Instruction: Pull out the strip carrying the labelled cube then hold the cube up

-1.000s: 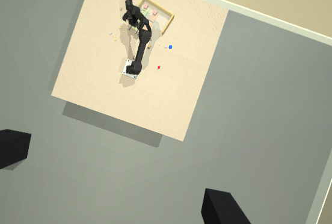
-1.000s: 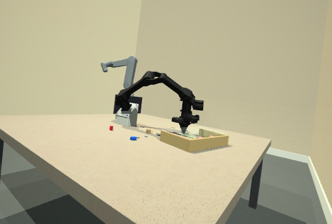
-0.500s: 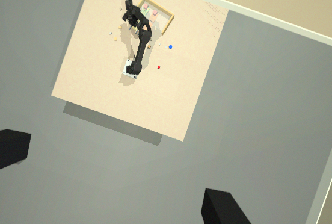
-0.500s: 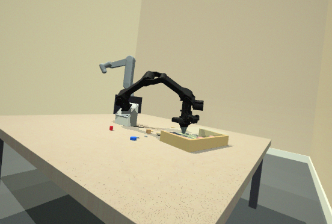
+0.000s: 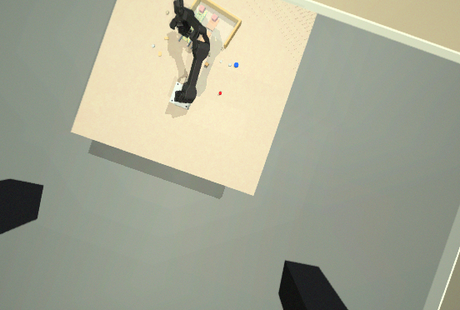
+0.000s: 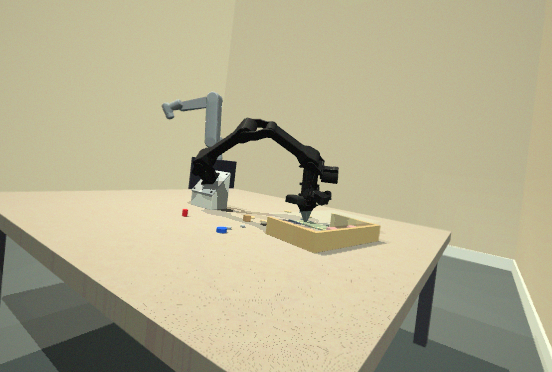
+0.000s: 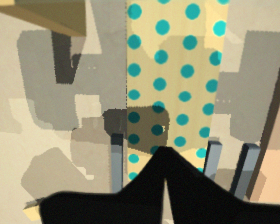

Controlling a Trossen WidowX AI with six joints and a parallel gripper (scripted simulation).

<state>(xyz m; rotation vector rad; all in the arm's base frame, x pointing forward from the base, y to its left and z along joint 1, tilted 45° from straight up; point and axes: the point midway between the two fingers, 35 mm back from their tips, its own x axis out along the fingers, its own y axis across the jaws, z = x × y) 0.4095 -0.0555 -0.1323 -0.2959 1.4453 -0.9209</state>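
Light wood-look table (image 5: pixel 167 132) (image 6: pixel 200 268) carries everything handled here. Black six-joint arm (image 5: pixel 196 65) (image 6: pixel 287 137) arches from its white mount (image 5: pixel 186 107) (image 6: pixel 219 202) over to the tan-walled tray (image 5: pixel 221 7) (image 6: pixel 350 236) (image 7: pixel 51 17), the landmark. Grey jointed arm (image 6: pixel 213 120) stands well apart from the tray, past the mount in the exterior view. Black gripper (image 5: pixel 183 28) (image 6: pixel 306 218) (image 7: pixel 164 152) points down at the tray's mount-facing side, fingers narrow, tips together, nothing held. Tips sit over the pale-yellow strip with teal dots (image 7: pixel 173 95); can't tell if they touch it. Peach strip (image 7: pixel 277 167) lies beside it, on the same side of the tray. Slim grey-blue rails (image 7: pixel 116 165) (image 7: pixel 211 162) flank the dotted strip. Two pink cubes, one near the tray's far corner (image 5: pixel 202 8), one closer to its middle (image 5: pixel 214 17), each by strip material. Labels too small to read, so can't tell which is the labelled cube; neither is lifted. Outside the tray, mount side: brown block (image 5: pixel 207 64) (image 6: pixel 247 218) near, blue piece (image 5: pixel 236 65) (image 6: pixel 221 230) farther, small red piece (image 5: pixel 220 93) (image 6: pixel 185 213) well apart.
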